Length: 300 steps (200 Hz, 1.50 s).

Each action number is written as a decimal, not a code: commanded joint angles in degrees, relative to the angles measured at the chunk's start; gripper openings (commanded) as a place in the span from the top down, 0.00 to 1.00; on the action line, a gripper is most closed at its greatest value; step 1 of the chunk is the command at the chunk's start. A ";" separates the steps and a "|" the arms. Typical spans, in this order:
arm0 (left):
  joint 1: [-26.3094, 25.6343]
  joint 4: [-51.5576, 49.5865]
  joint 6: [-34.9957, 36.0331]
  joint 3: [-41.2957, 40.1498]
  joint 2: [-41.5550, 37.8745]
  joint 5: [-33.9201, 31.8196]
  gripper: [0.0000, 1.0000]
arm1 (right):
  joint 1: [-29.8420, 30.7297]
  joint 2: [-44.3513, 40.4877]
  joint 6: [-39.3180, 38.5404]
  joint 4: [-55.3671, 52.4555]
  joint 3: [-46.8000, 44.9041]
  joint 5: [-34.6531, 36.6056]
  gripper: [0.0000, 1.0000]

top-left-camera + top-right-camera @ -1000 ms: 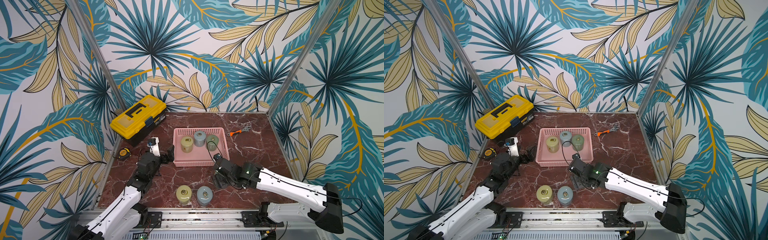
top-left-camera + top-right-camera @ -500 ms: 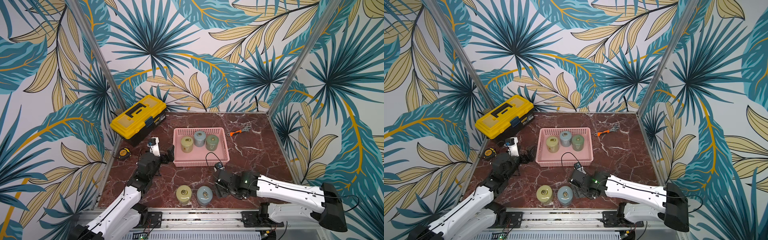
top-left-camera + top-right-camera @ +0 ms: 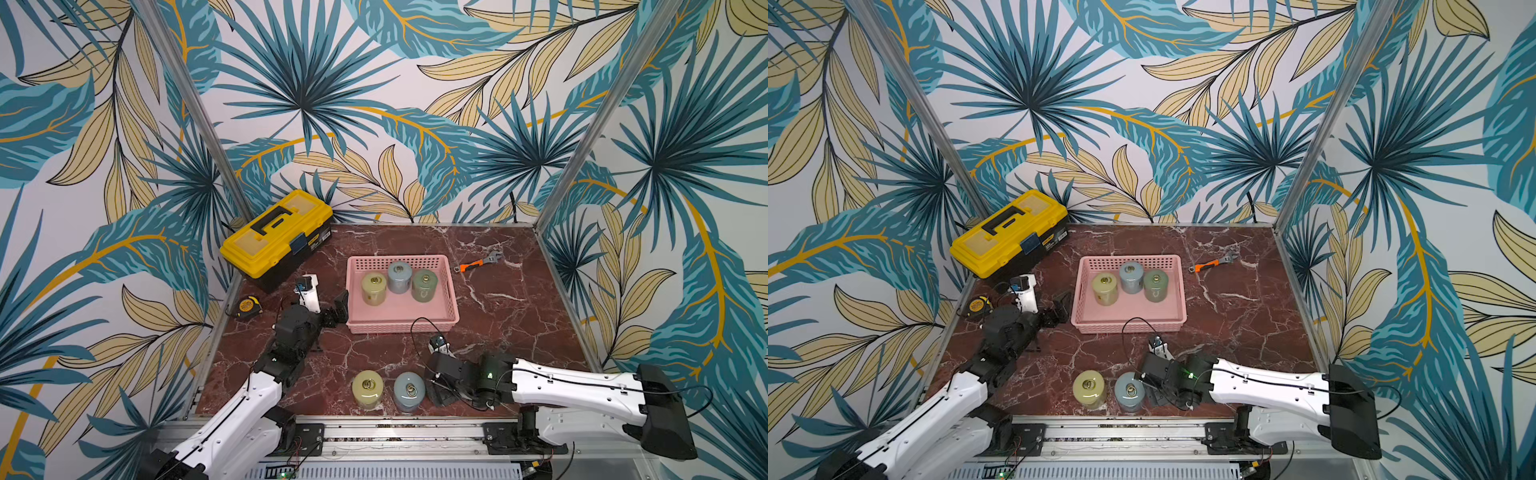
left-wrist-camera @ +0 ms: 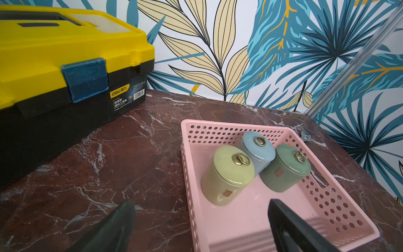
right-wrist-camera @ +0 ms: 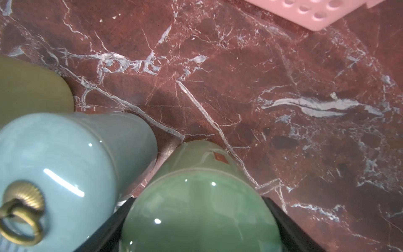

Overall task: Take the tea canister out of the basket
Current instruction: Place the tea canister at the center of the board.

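On my far left the tape measure (image 3: 248, 306) lies at the table (image 3: 498, 299) edge, with the closed toolbox (image 3: 276, 232) behind it. Next comes my left gripper (image 4: 200, 203), low at the basket's left front corner. Its jaws stand wide and hold nothing. In the left wrist view one finger hangs over the table and the other over the basket floor.

The basket (image 3: 402, 328) sits mid-table. Three canisters stand upright in its back half: the yellow canister (image 3: 373, 289) on the left, the blue canister (image 3: 400, 277) behind and between, and the green canister (image 3: 424, 285) on the right. They are bunched close together. The front half of the floor is bare.

In front of the basket, near the table's front edge, the outer yellow canister (image 3: 367, 388) and the outer blue canister (image 3: 409, 391) stand side by side, lids on. Just right of those my right gripper (image 5: 197, 199) is clamped on the gripped canister (image 5: 209, 165). That one is green and out of the basket, with a finger against each side. It is upright, just beside the outer blue canister. I cannot tell whether its base touches the table. In both top views the gripper hides it.

Farthest right, behind the basket's right corner, lies the wrench (image 3: 478, 263).
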 commanded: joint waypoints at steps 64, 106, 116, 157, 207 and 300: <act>0.25 1.27 0.93 -1.65 -0.52 -0.34 0.00 | 1.37 -2.12 3.64 2.55 -2.80 1.18 0.55; 0.25 1.27 0.92 -1.65 -0.54 -0.34 0.00 | 1.84 -2.10 4.56 2.57 -3.54 0.97 0.55; 0.18 1.27 0.90 -1.65 -0.48 -0.34 0.00 | 1.93 -2.20 4.85 2.60 -3.75 0.96 0.53; 0.18 1.27 0.92 -1.65 -0.48 -0.34 0.00 | 2.29 -2.16 5.75 2.31 -4.11 1.19 0.35; 0.19 1.27 1.01 -1.65 -0.44 -0.26 0.00 | 2.38 -2.29 6.20 1.69 -3.79 2.06 0.01; 0.17 1.32 1.16 -1.65 -0.13 -0.17 0.00 | 2.29 -3.70 3.50 -0.31 -0.80 7.41 0.01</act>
